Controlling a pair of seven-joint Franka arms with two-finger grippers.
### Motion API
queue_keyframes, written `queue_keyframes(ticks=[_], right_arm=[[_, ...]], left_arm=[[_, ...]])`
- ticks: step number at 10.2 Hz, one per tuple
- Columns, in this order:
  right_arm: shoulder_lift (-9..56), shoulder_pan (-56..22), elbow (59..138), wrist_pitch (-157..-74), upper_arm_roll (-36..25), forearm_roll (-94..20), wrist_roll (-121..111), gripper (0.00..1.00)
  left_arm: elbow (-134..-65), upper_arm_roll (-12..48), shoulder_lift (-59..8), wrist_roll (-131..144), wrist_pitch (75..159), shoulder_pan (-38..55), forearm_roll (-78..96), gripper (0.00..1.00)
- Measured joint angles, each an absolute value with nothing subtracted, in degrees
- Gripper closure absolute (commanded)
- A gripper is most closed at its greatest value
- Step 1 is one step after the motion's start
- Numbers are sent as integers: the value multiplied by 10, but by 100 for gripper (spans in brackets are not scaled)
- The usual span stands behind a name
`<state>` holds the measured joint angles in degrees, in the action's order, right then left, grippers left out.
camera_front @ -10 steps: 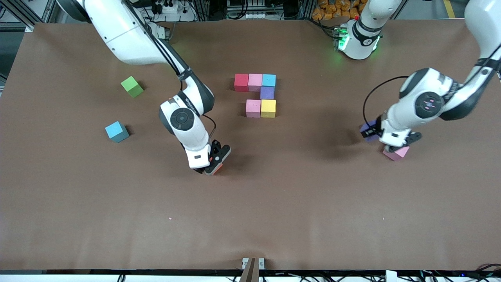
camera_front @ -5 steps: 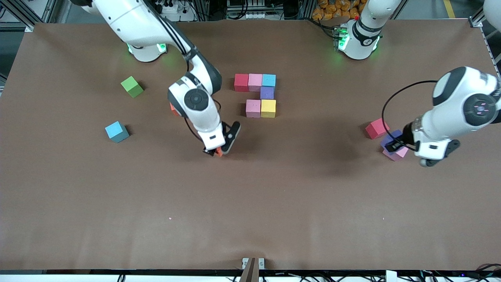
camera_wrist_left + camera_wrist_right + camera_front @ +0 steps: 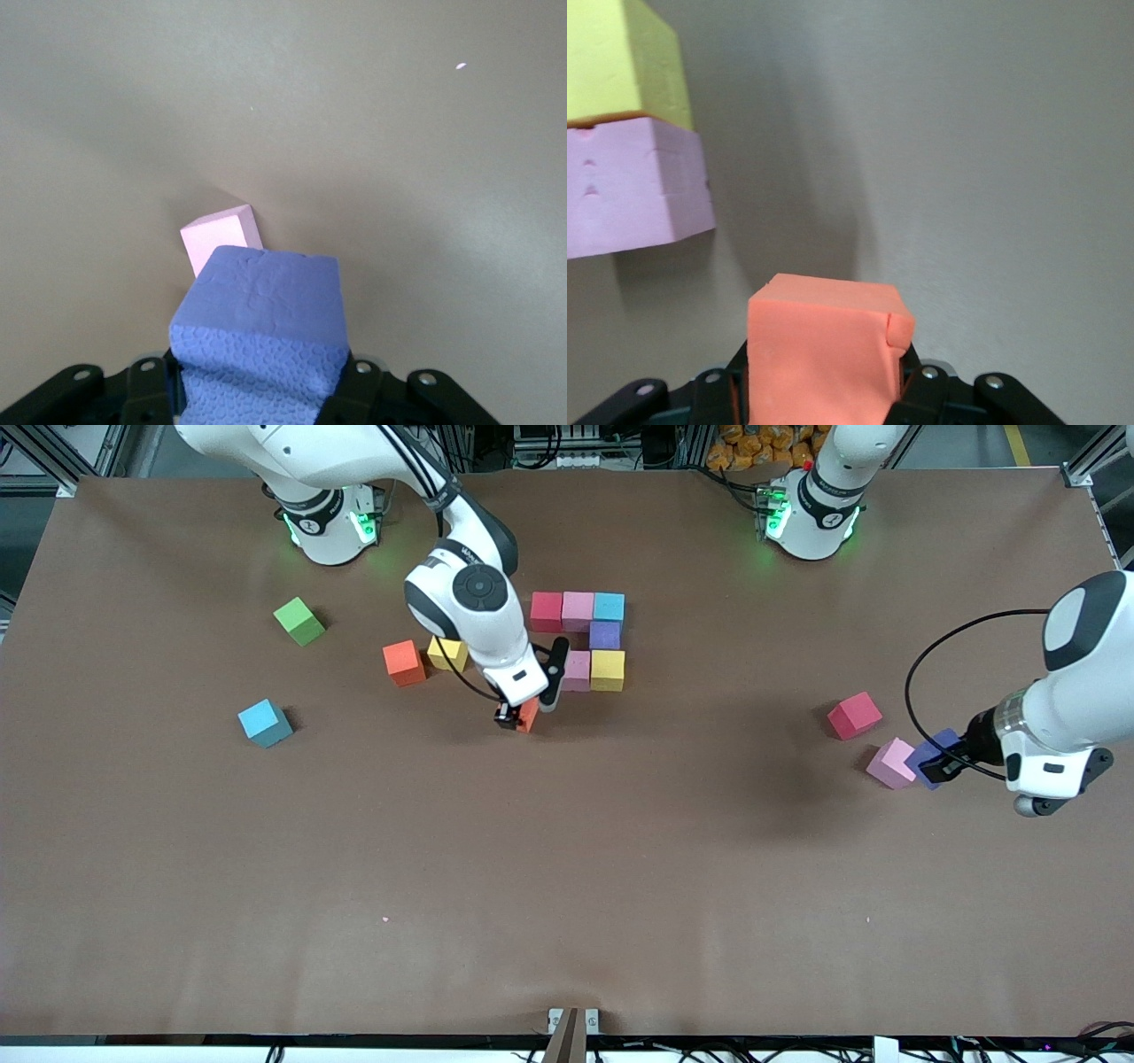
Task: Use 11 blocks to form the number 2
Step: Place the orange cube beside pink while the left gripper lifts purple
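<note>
Six blocks form part of the number 2: red, pink and blue in a row, purple under the blue, then pink and yellow. My right gripper is shut on an orange block, low over the table beside that lower pink block. My left gripper is shut on a purple block over the table next to a loose pink block at the left arm's end.
Loose cubes lie toward the right arm's end: orange, yellow, blue and green. A red cube and the pink one sit toward the left arm's end. The brown table stretches wide toward the front camera.
The right arm carried the orange block up to the digit's lower pink block, uncovering the loose orange and yellow cubes. The left arm swung outward with the purple block, uncovering the red cube.
</note>
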<state>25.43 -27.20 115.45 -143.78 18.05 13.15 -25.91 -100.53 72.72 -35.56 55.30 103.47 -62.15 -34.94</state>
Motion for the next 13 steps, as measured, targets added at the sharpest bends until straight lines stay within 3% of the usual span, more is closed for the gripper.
queue_keyframes(ticks=[6, 13], right_arm=[[255, -283, 1191, -1467, 196, 183, -264, 70], [258, -279, 1228, -1500, 218, 226, -265, 70]], left_arm=[[-993, 665, -355, 542, 1030, -559, -345, 92], [-921, 453, -323, 539, 1009, -341, -252, 92]])
